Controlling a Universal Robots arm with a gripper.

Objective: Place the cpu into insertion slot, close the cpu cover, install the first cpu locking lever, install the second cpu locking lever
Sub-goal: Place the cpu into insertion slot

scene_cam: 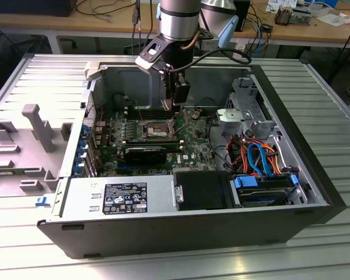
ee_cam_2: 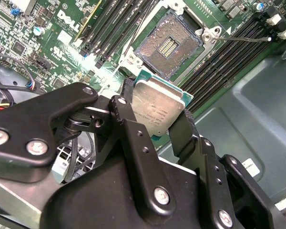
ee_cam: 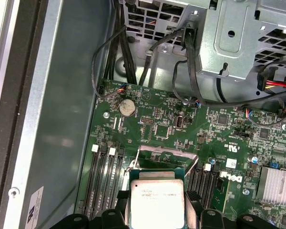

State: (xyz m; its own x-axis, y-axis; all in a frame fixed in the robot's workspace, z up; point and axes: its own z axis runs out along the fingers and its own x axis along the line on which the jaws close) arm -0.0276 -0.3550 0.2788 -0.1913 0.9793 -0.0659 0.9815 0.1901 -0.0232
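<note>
Tool (ee_cam_2: 155, 114) clamped the cpu (ee_cam_2: 158, 102) by two opposite edges, with the chip's silvery lid facing up toward the wrist cameras. The print on the lid was too small to read. The arm (scene_cam: 176, 23) hung straight down into the open computer case (scene_cam: 315, 175) on the bench (scene_cam: 35, 256). In the exterior view, the uncovered insertion slot (scene_cam: 157, 129) lay at 7 o'clock from the tool, and the chip hovered apart from it. A black label marked the power supply (scene_cam: 81, 195).

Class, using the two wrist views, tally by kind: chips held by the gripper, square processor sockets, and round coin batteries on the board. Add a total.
cpu, held between the fingers: 1
insertion slot, empty: 1
coin battery: 1
Total: 3
</note>
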